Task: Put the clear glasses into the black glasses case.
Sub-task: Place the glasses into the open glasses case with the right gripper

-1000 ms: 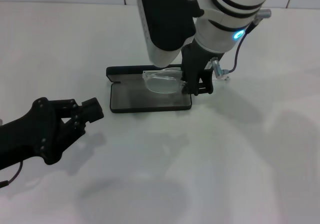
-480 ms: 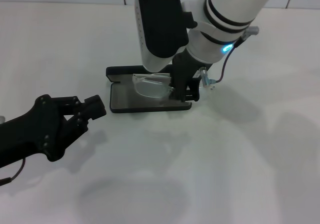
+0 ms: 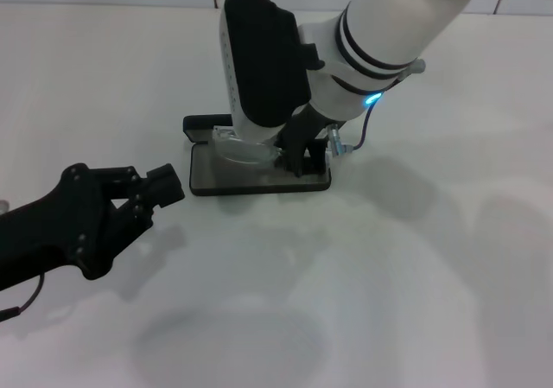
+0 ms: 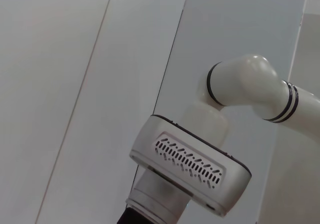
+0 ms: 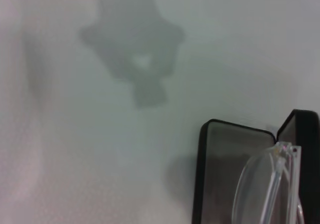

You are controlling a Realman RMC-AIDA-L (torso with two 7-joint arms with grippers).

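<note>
Clear glasses [image 3: 244, 151], clamped in the right gripper [image 3: 294, 156] fingers, are still above the black glasses case [image 3: 259, 179] lining (release pending); left gripper [image 3: 151, 191] idles, fingers slightly parted.

Open black case [image 5: 216, 174] on a white table [image 5: 90, 149], grey lining showing, clear glasses [image 5: 267, 184] above its inside, shadow lay on the table

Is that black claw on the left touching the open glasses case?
Apart. The head view shows the left gripper hovering short of the black glasses case, with bare white table visible between them.
</note>
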